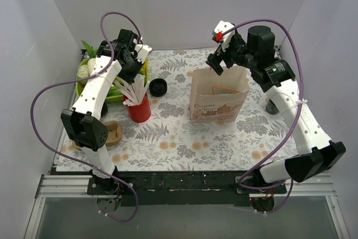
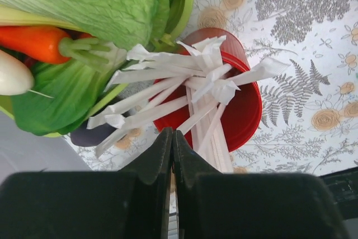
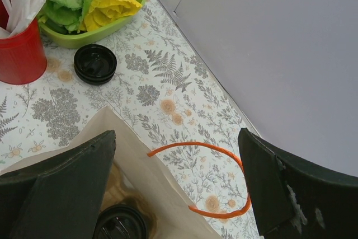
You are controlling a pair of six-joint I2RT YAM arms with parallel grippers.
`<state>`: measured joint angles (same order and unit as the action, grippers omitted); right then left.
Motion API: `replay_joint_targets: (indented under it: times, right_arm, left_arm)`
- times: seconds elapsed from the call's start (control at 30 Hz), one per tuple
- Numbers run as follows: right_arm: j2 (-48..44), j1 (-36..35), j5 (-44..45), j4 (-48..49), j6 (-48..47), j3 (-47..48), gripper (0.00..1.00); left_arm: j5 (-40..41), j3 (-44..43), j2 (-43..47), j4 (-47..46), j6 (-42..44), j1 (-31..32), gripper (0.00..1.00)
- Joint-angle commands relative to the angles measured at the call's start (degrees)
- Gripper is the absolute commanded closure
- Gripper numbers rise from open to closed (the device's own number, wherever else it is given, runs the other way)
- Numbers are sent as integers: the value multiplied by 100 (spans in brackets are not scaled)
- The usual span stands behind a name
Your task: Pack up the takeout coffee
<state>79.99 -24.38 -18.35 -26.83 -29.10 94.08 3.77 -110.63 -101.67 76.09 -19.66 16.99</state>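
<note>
As we look out from our bases, our left claw [image 2: 172, 136] is nearest, its fingers pressed together with a thin paper-wrapped straw between them, hovering over the red straw cup [image 2: 246, 116] full of paper-wrapped straws [image 2: 215, 90]. To the right, our right claw [image 3: 176, 138] hangs with fingers spread wide above the open paper bag [image 1: 218, 96], gripping nothing. The takeout coffee [image 3: 119, 222] stands inside that bag, its black lid showing beside our left finger. Just beyond the red cup lies a loose black lid [image 1: 158, 88], and farthest off sits the green tray [image 3: 96, 38] of vegetables, toward the far left corner.
</note>
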Motion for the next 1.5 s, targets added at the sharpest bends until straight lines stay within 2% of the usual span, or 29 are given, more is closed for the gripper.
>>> replay_joint_targets:
  times: [0.0, 0.27, 0.4, 0.47, 0.53, 0.57, 0.67, 0.73, 0.77, 0.8, 0.83, 0.9, 0.97, 1.07, 1.17, 1.3, 1.47]
  right_arm:
    - [78, 21, 16, 204, -87, 391, 3]
    - [474, 21, -134, 257, 71, 655, 3]
    - [597, 21, -152, 345, 89, 708, 3]
    - [650, 21, -125, 362, 71, 786, 3]
    - [702, 30, -73, 398, 71, 866, 3]
    - [746, 39, -29, 415, 106, 962, 3]
    - [869, 65, 646, 625, 491, 1156, 3]
    - [905, 249, 1157, 758, 799, 1314, 3]
    - [913, 345, 1245, 863, 949, 1384, 3]
    - [905, 494, 1498, 898, 1220, 1454, 3]
    - [905, 548, 1745, 934, 1301, 1490, 3]
    - [922, 740, 2447, 856, 1546, 1673, 3]
    - [1027, 926, 2608, 628, 1679, 1850, 2]
    - [1011, 1330, 2652, 161, 1934, 1912, 2]
    - [783, 1778, 2459, 72, 2215, 1493, 2]
    - [554, 2174, 2152, 73, 2330, 1148, 3]
    - [430, 2262, 1879, 64, 2278, 972, 3]
  left_arm:
    - [201, -836, 490, 301, 112, 111, 100]
    - [1556, -1715, 868, 301, 366, 656, 100]
    - [2206, -2943, 702, 266, 787, 726, 100]
    - [2513, -3288, 700, -144, 1016, 779, 100]
    - [2532, -3151, 884, -716, 1446, 893, 100]
    - [2410, -3001, 1025, -1415, 1578, 928, 100]
    - [1779, -2631, 1456, -2498, 1755, 1078, 100]
    - [1295, -2840, 1265, -2670, 1493, 1174, 100]
    - [1006, -3285, 1159, -2531, 1378, 1192, 100]
    - [272, -3324, 1097, -2512, 1308, 1192, 100]
    - [-101, -3168, 1201, -2555, 1194, 1236, 100]
    - [-882, -2326, 1429, -2906, 1061, 1271, 100]
    - [-1859, -1990, 1553, -2986, 886, 1298, 100]
    - [-2713, -1699, 1492, -2917, 640, 1315, 100]
    - [-3406, -1515, 1501, -2846, 595, 1324, 100]
    - [-4015, -1338, 1431, -2697, 577, 1333, 100]
    - [-4437, -1347, 1211, -2381, 568, 1385, 100]
